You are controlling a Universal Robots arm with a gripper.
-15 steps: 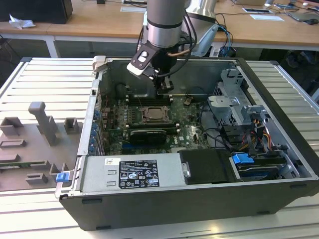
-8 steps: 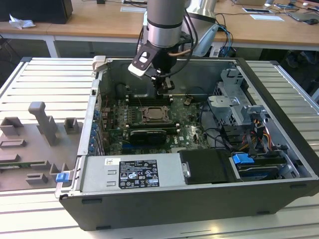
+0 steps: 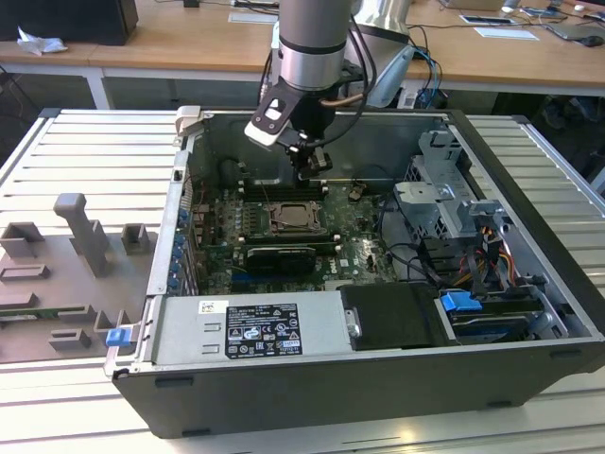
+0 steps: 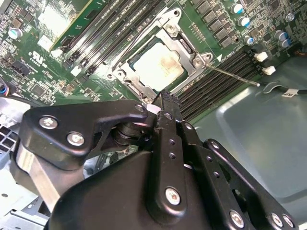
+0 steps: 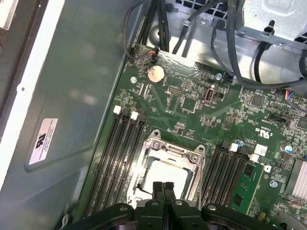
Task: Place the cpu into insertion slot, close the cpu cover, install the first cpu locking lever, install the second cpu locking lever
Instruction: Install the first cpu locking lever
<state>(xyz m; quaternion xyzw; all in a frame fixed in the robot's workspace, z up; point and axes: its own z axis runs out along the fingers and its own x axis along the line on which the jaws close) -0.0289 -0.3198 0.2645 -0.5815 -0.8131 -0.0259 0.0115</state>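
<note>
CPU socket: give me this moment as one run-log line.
cpu under closed cover | one lever sticking out sideways | gripper at cover edge, jaws shut

Ribbed table (image 3: 95, 161) (computer case (image 3: 378, 397) atop)

cpu (image 4: 158, 64) in insertion slot (image 4: 120, 73), between memory slots (image 4: 211, 81)

Bright, even light, with glare whitening the cpu (image 4: 158, 64) in the second wrist view.
</note>
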